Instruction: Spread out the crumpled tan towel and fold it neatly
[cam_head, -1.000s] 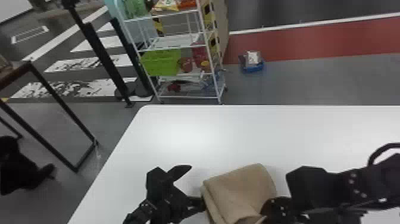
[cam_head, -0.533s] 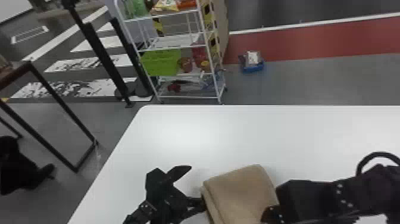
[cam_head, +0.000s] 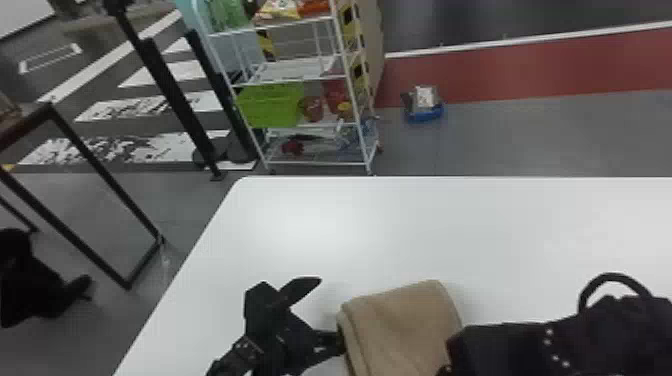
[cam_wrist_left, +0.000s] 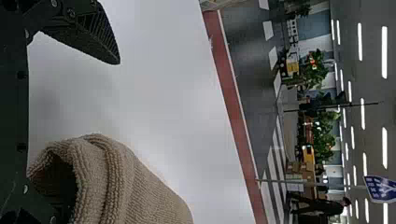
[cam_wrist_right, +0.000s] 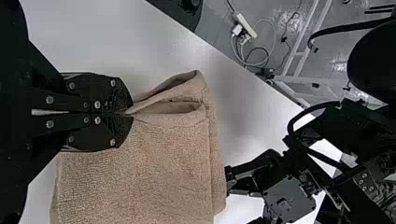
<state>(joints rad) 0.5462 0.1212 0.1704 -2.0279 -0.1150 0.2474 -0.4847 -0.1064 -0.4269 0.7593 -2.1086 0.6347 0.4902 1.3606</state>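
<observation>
- The towel is on the white table, at the near side, between the two grippers.
- It looks like most of the job is done. The towel is no messy heap: it is a small, thick pad with layers and mostly straight sides.
- The left gripper has its fingers wide apart. One finger is up in the open, off the towel. The other one seems to be tucked into the rolled side of the towel.
- The right gripper has its fingers pinched together on a bit of the towel.
- Next to that pinch, the layers bulge up in loose loops, so that part is not neat yet.
- The spreading out looks done, I think, since the folds lie in big, smooth layers.
- What is left, I guess, is to lay the pinched part down flat, line up the sides and press out the bumps.
- Then both grippers need to come away gently. If the tucked finger drags, it could pull the fold open again.
</observation>
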